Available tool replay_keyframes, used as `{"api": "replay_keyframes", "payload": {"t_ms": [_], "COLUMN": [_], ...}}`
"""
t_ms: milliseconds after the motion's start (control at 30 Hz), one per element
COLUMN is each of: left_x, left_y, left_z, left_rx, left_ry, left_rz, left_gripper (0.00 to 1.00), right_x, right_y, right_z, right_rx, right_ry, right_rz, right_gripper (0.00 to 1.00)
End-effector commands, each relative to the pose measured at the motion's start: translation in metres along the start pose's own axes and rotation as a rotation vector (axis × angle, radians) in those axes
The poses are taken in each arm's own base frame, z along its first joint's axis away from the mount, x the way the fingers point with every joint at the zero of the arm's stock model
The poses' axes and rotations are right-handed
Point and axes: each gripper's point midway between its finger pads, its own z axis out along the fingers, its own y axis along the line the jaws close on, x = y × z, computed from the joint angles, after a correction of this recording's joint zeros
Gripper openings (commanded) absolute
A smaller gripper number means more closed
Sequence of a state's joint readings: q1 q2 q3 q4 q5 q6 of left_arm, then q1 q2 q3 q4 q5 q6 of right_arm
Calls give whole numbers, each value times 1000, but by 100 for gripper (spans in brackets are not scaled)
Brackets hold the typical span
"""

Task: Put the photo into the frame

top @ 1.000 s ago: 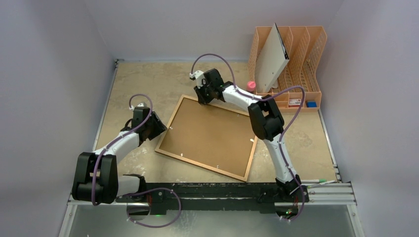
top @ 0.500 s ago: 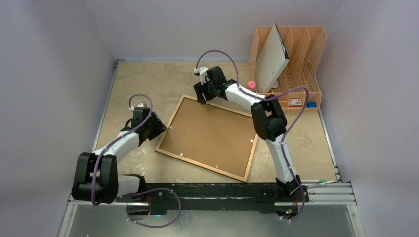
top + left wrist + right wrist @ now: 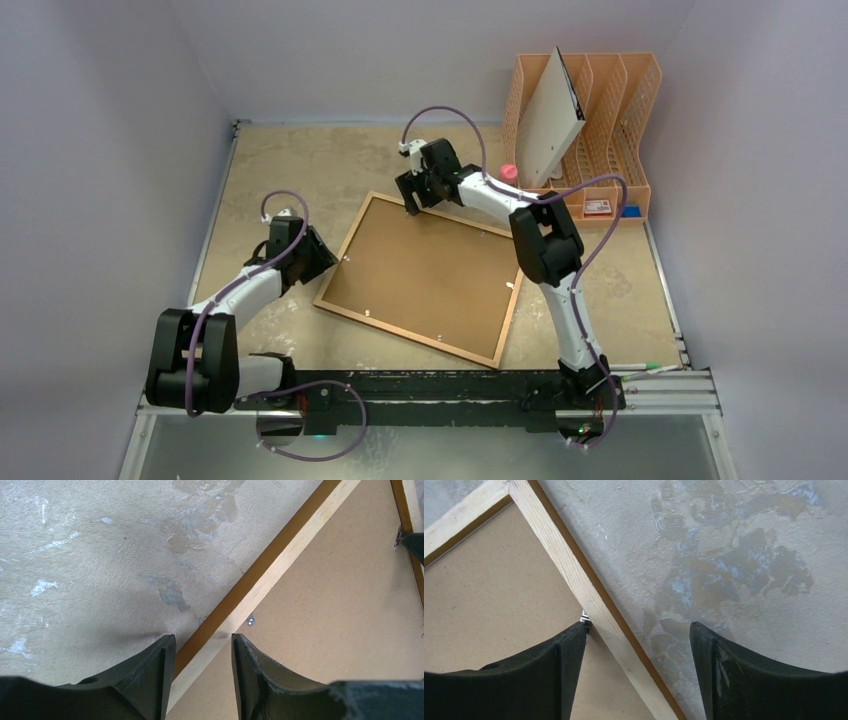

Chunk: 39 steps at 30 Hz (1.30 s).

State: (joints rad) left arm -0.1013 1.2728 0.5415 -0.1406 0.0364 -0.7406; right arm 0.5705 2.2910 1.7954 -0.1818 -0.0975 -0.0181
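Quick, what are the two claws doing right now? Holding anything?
Left gripper: part open, straddling the frame edge.
Right gripper: open, straddling the frame's far edge, holding nothing.

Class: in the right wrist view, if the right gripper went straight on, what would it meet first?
Probably the rail of the frame, lying between the open fingers of the right gripper; one fingertip, beside a metal clip on the backing board, might touch first. Depth is unclear.

No text, brand or number can be read in any view. A small red-and-white item (image 3: 597,208) sits at the front foot of the orange file rack (image 3: 600,100) — its markings are too small to make out.
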Motion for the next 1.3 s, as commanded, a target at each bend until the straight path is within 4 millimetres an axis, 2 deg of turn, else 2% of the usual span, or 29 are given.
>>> {"api": "replay_keyframes", "payload": {"t_ms": [0,400,533,667,900,1000,1267], "left_x": [-7,-6,-5,-6,-5,-4,-5], "left_y": [-5,-4,-3,-2,0,1,0], "left_z": [-3,-2,-2,-3,-1,-1,-1], "left_rx": [16,16,11,4,-6,-7,-6], "left_ry": [-33,-30,-31,-38,-32,-31,-32], "left_rz": [7,7,5,-2,1,2,6], "left_gripper": [47,47,47,47,47,47,47], "right_x": [-19,-15,-8,4,4,5,11], "right_y": [10,11,13,24,27,25,21], "right_z": [-14,2,5,3,6,10,15], "right_rx": [-28,29,22,-55,-68,-62,-32], "right_ry": [-51,-23,0,37,45,51,67], "right_rz": [-35,-41,-34,-47,-54,-35,-11], "right_gripper": [79,76,68,58,42,38,36]}}
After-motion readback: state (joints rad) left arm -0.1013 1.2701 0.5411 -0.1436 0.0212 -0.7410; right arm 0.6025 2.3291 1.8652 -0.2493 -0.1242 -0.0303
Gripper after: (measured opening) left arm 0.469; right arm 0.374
